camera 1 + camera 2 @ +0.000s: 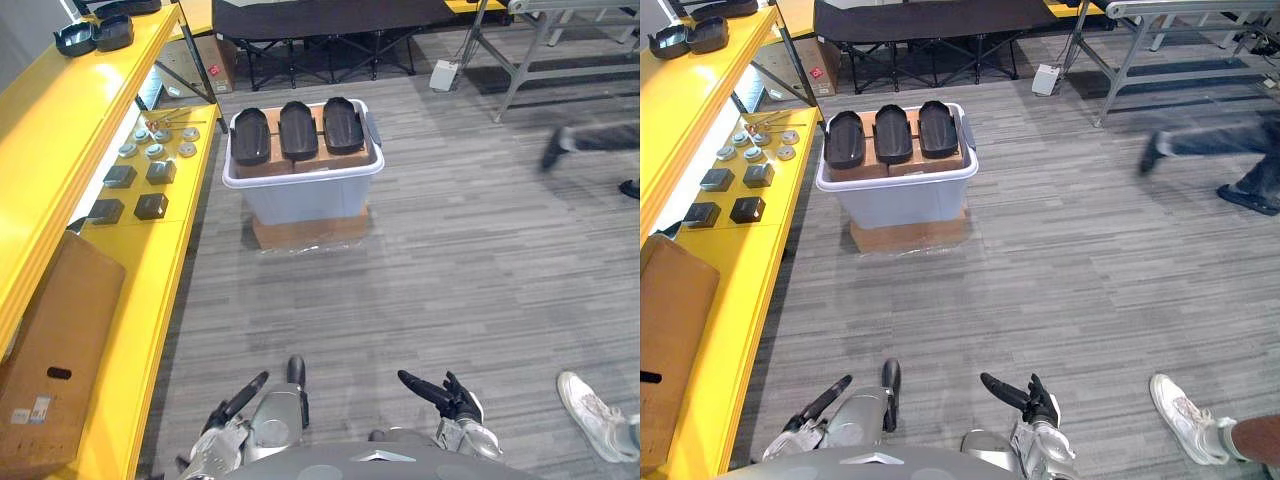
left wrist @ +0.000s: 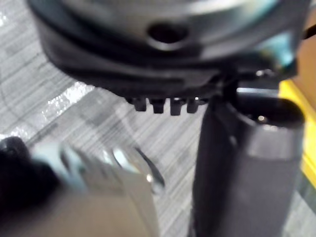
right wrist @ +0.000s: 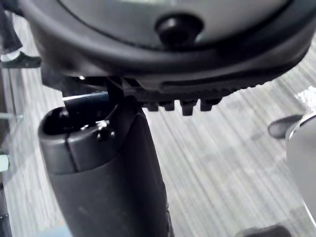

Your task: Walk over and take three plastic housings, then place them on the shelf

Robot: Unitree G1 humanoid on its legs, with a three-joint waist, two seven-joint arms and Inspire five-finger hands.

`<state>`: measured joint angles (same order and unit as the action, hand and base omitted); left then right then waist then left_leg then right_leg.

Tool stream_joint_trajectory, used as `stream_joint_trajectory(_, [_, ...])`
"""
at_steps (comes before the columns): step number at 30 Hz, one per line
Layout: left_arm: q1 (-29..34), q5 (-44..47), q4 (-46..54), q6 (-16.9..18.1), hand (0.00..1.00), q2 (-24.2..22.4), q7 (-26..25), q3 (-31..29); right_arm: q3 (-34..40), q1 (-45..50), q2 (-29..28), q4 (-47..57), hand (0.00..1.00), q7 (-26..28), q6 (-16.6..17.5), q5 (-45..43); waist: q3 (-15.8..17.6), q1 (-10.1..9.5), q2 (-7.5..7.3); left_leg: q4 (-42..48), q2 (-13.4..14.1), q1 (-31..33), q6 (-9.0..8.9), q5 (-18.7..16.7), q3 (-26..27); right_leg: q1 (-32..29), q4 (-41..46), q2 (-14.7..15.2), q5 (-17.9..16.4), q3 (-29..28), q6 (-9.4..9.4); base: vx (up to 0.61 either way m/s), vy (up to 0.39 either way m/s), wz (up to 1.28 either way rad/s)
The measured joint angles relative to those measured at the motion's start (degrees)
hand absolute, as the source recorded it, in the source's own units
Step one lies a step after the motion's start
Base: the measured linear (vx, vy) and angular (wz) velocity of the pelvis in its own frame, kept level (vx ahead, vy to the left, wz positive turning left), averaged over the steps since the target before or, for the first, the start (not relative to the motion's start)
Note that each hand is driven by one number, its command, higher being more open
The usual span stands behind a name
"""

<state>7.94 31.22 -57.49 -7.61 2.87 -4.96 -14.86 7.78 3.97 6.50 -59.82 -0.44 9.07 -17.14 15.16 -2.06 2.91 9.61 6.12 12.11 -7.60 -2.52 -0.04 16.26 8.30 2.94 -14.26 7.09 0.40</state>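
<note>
Three black housings (image 1: 298, 130) lie side by side in a row on brown cardboard (image 1: 270, 122) on top of a pale bin (image 1: 300, 195). The bin stands on brown cardboard on the grey floor ahead of me, just beside the yellow shelf (image 1: 150, 270) on my left.

On the lower level of the shelf I see four dark blocks (image 1: 120, 176), some round parts (image 1: 155, 150) beyond them, and a brown box (image 1: 55, 340) nearer me. On the upper level are at least three dark shells (image 1: 95, 35).

My left hand (image 1: 232, 405) hangs low in front of me with its fingers straight and apart, holding nothing. My right hand (image 1: 450, 398) is low too, its fingers loosely spread and empty. Both are well apart from the bin.

There is a white shoe (image 1: 590, 400) at my right, and a person's legs (image 1: 590, 140) further off.
</note>
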Motion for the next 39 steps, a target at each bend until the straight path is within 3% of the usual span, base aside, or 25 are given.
stream_joint_trajectory(1, [1.09,-0.44,-0.51,-1.40,1.00,1.10,1.47,-1.04,-0.70,0.28,-0.34,-0.09,1.00,0.22,-0.41,-0.01,-0.47,-0.79,-2.82,3.60,-3.47,-0.34,1.16,2.33,2.24,0.69,3.49,3.99,-4.38,-0.41,0.41,0.41,0.297,-0.13])
stream_joint_trajectory(3, [1.74,-2.77,-0.50,-1.20,1.00,3.13,2.89,-1.07,-1.39,0.58,-0.97,-0.37,1.00,1.12,-0.78,-0.04,-1.33,-1.31,-6.74,4.03,-6.79,-1.05,2.20,1.96,4.49,-0.59,9.64,8.20,-7.25,-0.50,-0.71,0.45,0.219,-0.18])
stream_joint_trajectory(4, [1.28,-4.87,-1.06,-0.92,1.00,3.74,3.04,-0.72,-1.55,-0.97,-1.09,-0.50,1.00,1.60,-0.80,-0.10,-0.82,-0.93,-7.15,4.52,-7.85,-1.94,4.00,2.24,5.19,-6.67,22.38,11.08,-5.13,0.58,2.42,0.45,0.163,-0.23])
stream_joint_trajectory(5, [1.10,-5.64,-1.06,-0.59,1.00,4.15,3.10,0.17,-1.58,-1.57,-1.63,-0.70,1.00,1.73,-0.80,-0.02,-0.62,-0.91,-7.00,3.99,-8.32,-3.66,6.74,2.03,5.61,-10.45,31.21,12.93,-2.37,1.01,3.11,0.60,0.247,-0.20])
stream_joint_trajectory(6, [0.87,-6.57,-1.06,0.07,1.00,4.45,3.03,2.26,-1.61,-1.63,-2.50,-0.82,1.00,1.91,-0.81,0.02,-0.45,-0.81,-6.75,3.87,-8.74,-6.35,8.99,0.99,6.07,-12.89,36.84,14.35,-3.56,2.04,2.59,0.41,0.194,-0.17])
stream_joint_trajectory(7, [0.79,-6.57,-0.86,0.40,1.00,4.46,3.08,3.12,-1.68,-1.55,-2.77,-0.96,1.00,1.97,-0.81,0.04,-0.34,-0.88,-6.49,3.51,-8.75,-7.96,9.37,0.55,6.23,-13.35,36.76,14.56,-4.25,2.97,2.38,0.49,0.191,-0.13])
stream_joint_trajectory(8, [0.69,-6.54,-0.55,1.10,1.00,4.43,3.16,4.43,-1.87,-1.73,-2.29,-0.91,1.00,1.91,-0.54,0.37,0.08,-0.81,-5.33,2.16,-8.46,-11.18,9.92,-0.15,6.58,-13.78,33.41,14.28,-5.49,5.71,2.51,0.37,0.094,-0.13])
stream_joint_trajectory(10, [-0.57,-6.44,-0.48,1.66,1.00,4.26,3.20,6.23,-2.48,-2.47,-2.12,-0.90,1.00,1.35,-0.45,-0.14,-0.60,-0.76,-3.72,-0.14,-7.07,-13.82,9.88,-0.53,6.62,-16.39,24.02,11.62,-5.39,8.50,2.65,0.33,0.049,-0.07])
stream_joint_trajectory(12, [-3.27,-6.36,-0.53,3.62,1.00,3.94,3.30,8.44,-3.03,-3.44,-1.29,-0.59,1.00,1.08,-0.10,-0.11,-0.28,-0.73,-1.86,-1.28,-4.10,-15.29,8.58,-1.99,5.65,-20.77,8.92,7.48,-0.55,7.20,6.22,0.29,-0.018,0.06])
stream_joint_trajectory(13, [-3.63,-6.33,-0.54,4.11,1.00,3.82,3.41,8.42,-2.84,-3.46,-1.28,-0.70,1.00,1.07,-0.08,-0.07,-0.30,-0.71,-1.90,-1.13,-3.66,-15.57,8.17,-2.85,5.33,-21.44,5.47,7.09,1.91,6.23,6.28,0.29,-0.083,0.20])
stream_joint_trajectory(15, [-4.26,-5.48,-0.57,5.36,1.00,3.80,3.73,8.07,-2.30,-2.61,-1.82,-1.22,1.00,1.14,-0.33,-0.14,-0.12,-0.62,-3.33,1.65,-3.26,-16.63,6.57,-6.44,3.86,-22.61,-1.28,7.65,9.41,3.31,7.35,0.34,-0.234,0.35])
stream_joint_trajectory(16, [-4.14,-4.62,-0.57,5.44,1.00,3.83,3.58,7.60,-1.33,-2.43,-2.21,-1.27,1.00,1.21,-0.64,-0.08,-0.44,-0.48,-4.31,4.72,-3.33,-16.83,5.89,-9.77,2.55,-22.60,-1.33,8.47,11.61,2.55,7.08,0.25,-0.239,0.44])
stream_joint_trajectory(18, [-3.90,-4.54,-0.69,5.31,1.00,3.05,3.34,7.79,-0.99,-2.29,-1.69,-2.01,1.00,1.40,-1.23,-0.10,-1.11,0.54,-3.76,7.34,-1.92,-17.82,3.75,-13.37,-0.43,-22.44,4.04,7.43,15.74,2.28,5.57,0.33,-0.347,0.61])
stream_joint_trajectory(19, [-3.57,-3.50,-0.97,5.06,1.00,1.41,2.39,7.80,-1.01,-2.62,-1.07,-2.34,1.00,1.40,-2.23,-0.09,-2.54,0.60,-2.01,7.35,0.74,-18.38,2.71,-14.48,-1.69,-23.29,7.97,5.49,12.37,3.62,3.16,0.46,-0.444,0.52])
stream_joint_trajectory(21, [-3.38,-1.71,-1.46,5.04,1.00,0.41,1.75,7.50,-1.01,-2.64,0.02,-2.75,1.00,1.35,-3.03,-0.01,-3.33,0.50,-0.09,14.04,2.49,-15.29,1.58,-14.58,-2.42,-22.68,8.36,3.67,10.32,5.53,2.00,0.43,-0.304,0.41])
stream_joint_trajectory(22, [-3.47,-0.09,-1.76,5.19,1.00,-0.50,1.79,7.14,0.42,-2.58,0.34,-2.96,1.00,1.09,-3.49,-1.54,-3.20,0.62,0.95,25.80,3.56,-9.63,-1.09,-11.90,-2.77,-20.03,7.32,2.94,9.56,7.38,1.23,0.38,-0.243,0.46])
stream_joint_trajectory(24, [-3.55,0.04,-2.19,5.59,1.00,-0.56,1.39,6.81,1.24,-2.37,0.68,-3.58,1.00,0.96,-3.72,-1.72,-2.55,0.53,1.51,31.36,4.69,-8.01,-2.28,-11.83,-1.82,-14.89,4.78,2.69,9.23,9.06,0.62,0.32,-0.164,0.39])
stream_joint_trajectory(26, [-3.50,-0.31,-2.26,6.95,1.00,-0.52,1.42,7.28,1.17,-1.77,0.58,-3.34,1.00,1.13,-2.81,-1.24,-2.64,0.61,1.39,25.49,4.50,-8.49,-1.74,-12.19,1.85,-11.00,1.68,3.06,9.16,10.36,0.66,0.27,-0.079,0.24])
stream_joint_trajectory(28, [-4.15,-0.41,-2.18,7.94,1.00,-0.51,1.46,7.83,1.07,-1.45,-0.06,-2.24,1.00,1.29,-1.44,-1.18,-2.64,0.92,1.37,13.65,4.46,-8.16,0.46,-10.02,4.45,-9.48,-1.02,3.34,9.36,11.21,1.43,0.25,0.015,0.16])
stream_joint_trajectory(29, [-5.29,-0.91,-2.59,7.63,1.00,-0.13,1.83,8.38,0.82,-0.73,-0.37,-1.45,1.00,1.10,-0.81,-1.19,-2.50,0.87,1.13,7.39,4.39,-7.42,1.07,-7.36,4.83,-9.12,-1.43,3.98,9.12,11.75,2.35,0.29,0.125,0.18])
stream_joint_trajectory(30, [-5.63,-1.52,-2.70,7.59,1.00,0.07,1.79,8.47,0.50,-0.29,-0.41,-0.55,1.00,1.00,-0.81,-1.20,-2.42,0.77,0.73,3.68,4.02,-7.68,0.70,-1.43,5.23,-9.09,-1.13,4.90,8.72,11.65,3.74,0.24,0.118,0.15])
stream_joint_trajectory(32, [-5.77,-2.63,-2.53,7.72,1.00,0.70,1.28,8.61,-0.37,-0.29,-0.82,0.66,1.00,0.27,-0.67,-0.93,-2.43,0.86,-0.99,0.63,1.11,-8.77,1.84,1.18,6.14,-9.28,-1.78,7.33,8.91,11.39,5.42,0.23,0.179,0.07])
stream_joint_trajectory(33, [-6.14,-2.82,-2.30,7.69,1.00,2.06,1.12,9.95,-1.40,-0.34,-1.60,1.39,1.00,-0.04,-0.67,1.10,-1.96,0.95,-2.63,-0.50,-0.38,-8.68,2.45,1.57,6.49,-9.41,-2.58,8.83,9.16,11.53,6.29,0.25,0.215,0.09])
stream_joint_trajectory(35, [-6.27,-3.86,-1.36,7.20,1.00,3.19,1.24,10.90,-2.50,-0.26,-2.68,3.35,1.00,-0.20,-0.66,2.42,-1.64,0.74,-4.29,-1.07,-2.04,-8.63,2.90,1.77,6.87,-9.48,-3.07,10.09,9.55,11.60,7.10,0.15,0.128,0.08])
stream_joint_trajectory(39, [-5.56,-5.12,1.21,6.25,1.00,3.82,1.17,12.76,-6.96,1.86,-2.93,15.20,1.00,-3.27,-0.56,3.25,-1.85,0.82,-4.87,-1.29,-3.63,-9.09,4.23,0.95,7.91,-9.20,-3.48,11.65,10.38,11.40,8.50,0.09,0.088,-0.04])
